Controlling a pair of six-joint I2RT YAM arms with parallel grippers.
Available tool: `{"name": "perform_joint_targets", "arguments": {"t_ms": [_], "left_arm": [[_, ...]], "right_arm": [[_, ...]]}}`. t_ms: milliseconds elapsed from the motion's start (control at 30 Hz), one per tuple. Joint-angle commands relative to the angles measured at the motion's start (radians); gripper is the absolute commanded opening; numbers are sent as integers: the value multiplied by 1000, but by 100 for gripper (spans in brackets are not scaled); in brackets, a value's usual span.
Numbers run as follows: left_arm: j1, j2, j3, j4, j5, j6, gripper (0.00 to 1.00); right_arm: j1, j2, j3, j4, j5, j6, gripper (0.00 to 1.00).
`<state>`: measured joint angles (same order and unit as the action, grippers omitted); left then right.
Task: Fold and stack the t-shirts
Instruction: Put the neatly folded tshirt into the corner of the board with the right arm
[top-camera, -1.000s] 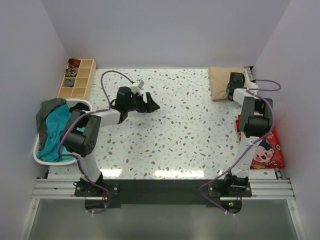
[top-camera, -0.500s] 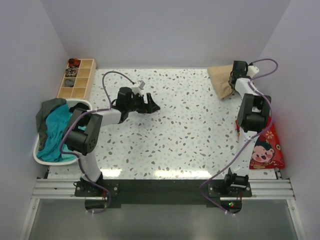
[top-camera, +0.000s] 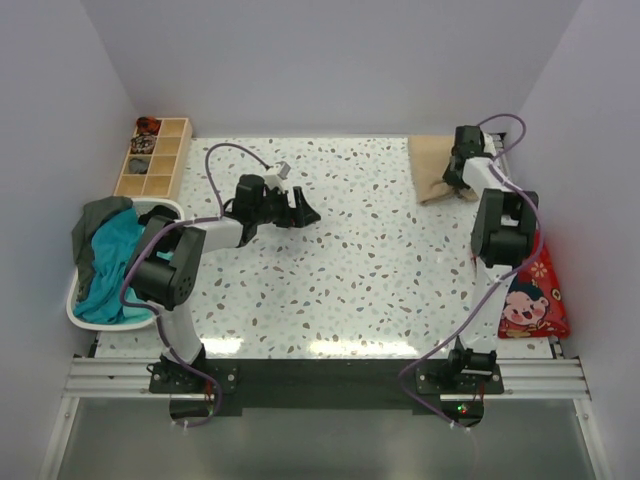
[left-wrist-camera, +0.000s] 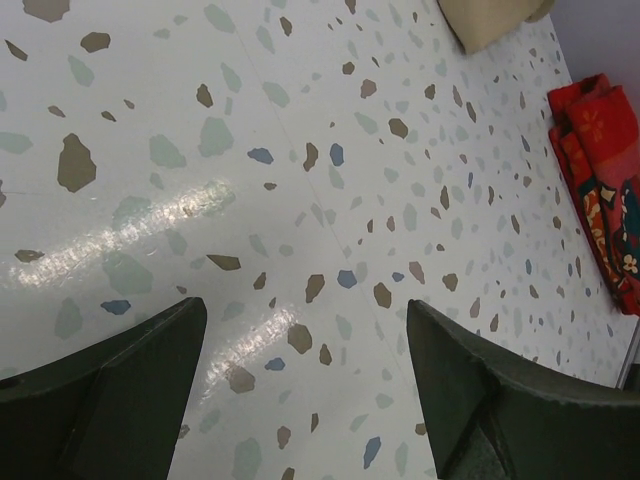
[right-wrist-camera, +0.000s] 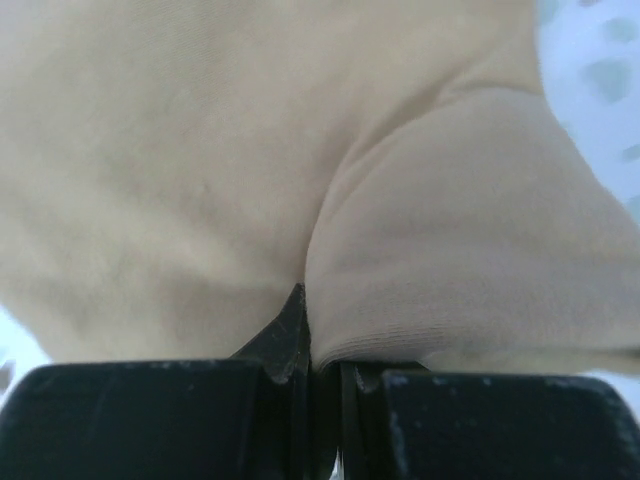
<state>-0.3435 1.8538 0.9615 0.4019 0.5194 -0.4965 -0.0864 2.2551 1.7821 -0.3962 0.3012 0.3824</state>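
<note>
Far left on your top view: the white basket (top-camera: 72, 303) sits at the table (top-camera: 370, 280) edge, with the teal t-shirt (top-camera: 108, 258) bunched inside it and the dark grey-green t-shirt (top-camera: 93, 220) draped over its back rim. Both are well apart from either gripper. The wooden divider tray (top-camera: 155, 160) is behind the basket, in the far-left corner. Your left gripper (top-camera: 300, 211) hangs over bare tabletop left of centre, fingers (left-wrist-camera: 110, 390) spread wide with nothing between them; its wrist view shows only speckled table under the gap. Moving right, the sandy-beige t-shirt (top-camera: 430, 170) lies folded at the far-right corner of the table. Your right gripper (top-camera: 459, 172) is right on it, at its right side. In the right wrist view the jaws are pressed together, pinching a fold of the beige cloth, which fills the frame. The red printed cloth (top-camera: 527, 290) lies at the right edge, nearer you, touching neither gripper.
</note>
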Motion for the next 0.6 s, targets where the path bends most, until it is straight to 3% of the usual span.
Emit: {"name": "perform_joint_targets", "arguments": {"t_ms": [0, 233, 367, 433, 567], "left_arm": [[-8, -57, 14, -12, -88, 36, 86], [-14, -117, 3, -41, -117, 58, 86], [-20, -130, 2, -40, -114, 59, 86], [-23, -130, 3, -38, -111, 59, 86], [-23, -128, 11, -38, -105, 59, 86]], "right_arm": [[140, -121, -50, -24, -216, -98, 0], [281, -209, -59, -125, -337, -278, 0], [281, -235, -62, -234, -436, -370, 0], [278, -247, -79, -263, -381, -413, 0], [231, -226, -113, -194, -182, -343, 0]]}}
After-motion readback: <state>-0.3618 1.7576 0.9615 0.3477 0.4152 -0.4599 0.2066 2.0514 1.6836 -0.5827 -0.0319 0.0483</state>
